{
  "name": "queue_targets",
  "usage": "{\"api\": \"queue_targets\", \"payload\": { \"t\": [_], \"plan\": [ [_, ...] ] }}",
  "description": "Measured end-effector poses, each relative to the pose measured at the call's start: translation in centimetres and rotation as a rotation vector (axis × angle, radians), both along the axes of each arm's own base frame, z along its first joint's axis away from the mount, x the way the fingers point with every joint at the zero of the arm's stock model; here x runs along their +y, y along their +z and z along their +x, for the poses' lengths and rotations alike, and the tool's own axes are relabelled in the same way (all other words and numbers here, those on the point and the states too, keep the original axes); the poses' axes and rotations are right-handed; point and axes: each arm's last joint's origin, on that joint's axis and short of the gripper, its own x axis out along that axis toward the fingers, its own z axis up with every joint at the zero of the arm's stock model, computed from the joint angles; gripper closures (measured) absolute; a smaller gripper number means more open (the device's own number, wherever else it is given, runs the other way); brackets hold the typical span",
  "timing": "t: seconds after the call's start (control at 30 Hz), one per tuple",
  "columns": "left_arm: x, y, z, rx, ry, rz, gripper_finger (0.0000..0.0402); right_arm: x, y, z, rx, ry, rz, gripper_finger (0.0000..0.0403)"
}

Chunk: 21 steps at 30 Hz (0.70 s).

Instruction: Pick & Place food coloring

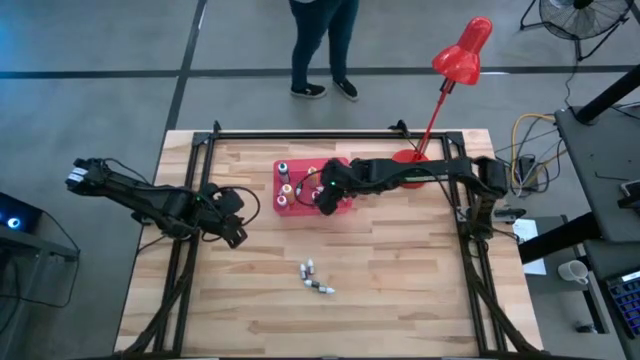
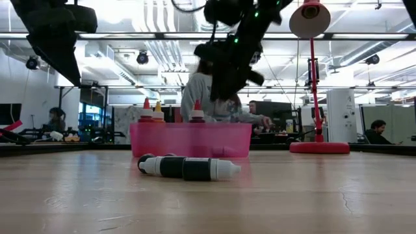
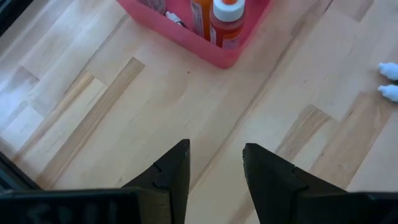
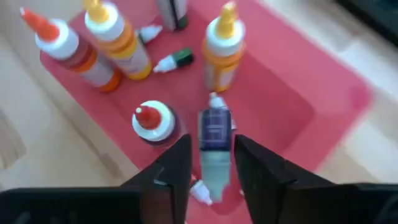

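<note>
Hovering over the red tray [image 1: 300,212], my right pincer [image 4: 211,163] is letting go of a dark-bodied food coloring bottle [image 4: 214,144].

The wooden table [image 1: 400,270] carries that tray near its far middle, a red desk lamp [image 1: 452,70] beside it, and a person [image 1: 322,45] stands on the grey floor beyond. My left pincer [image 3: 214,171] waits with its fingers apart above bare planks left of the tray. Orange-bodied dropper bottles [image 4: 115,46] stand upright inside the tray and tiny ones lie flat among them. Several loose bottles [image 1: 314,279] lie on the near boards, well apart from the tray.
</note>
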Motion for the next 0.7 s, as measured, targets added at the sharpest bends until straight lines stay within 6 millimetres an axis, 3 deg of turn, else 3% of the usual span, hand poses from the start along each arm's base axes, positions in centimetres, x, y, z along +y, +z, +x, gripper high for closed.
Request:
{"api": "queue_targets", "payload": {
  "t": [0.2, 0.3, 0.5, 0.7],
  "plan": [
    [0.0, 0.0, 0.0, -0.008, 0.018, -0.012, 0.028, -1.1, -0.2, 0.0, -0.001, 0.005, 0.025, 0.0236],
    [0.0, 0.0, 0.0, -0.012, 0.031, -0.019, 0.028, -0.2, -0.2, 0.2, 0.015, 0.075, -0.002, 0.0222],
    [0.0, 0.0, 0.0, -0.016, 0.034, -0.022, 0.028, 6.2, -0.5, 0.4, 0.033, 0.457, 0.098, 0.0222],
    [0.0, 0.0, 0.0, -0.016, 0.029, -0.017, 0.028, 13.5, -1.5, 0.4, 0.007, 0.686, 0.072, 0.0227]
  ]
}}
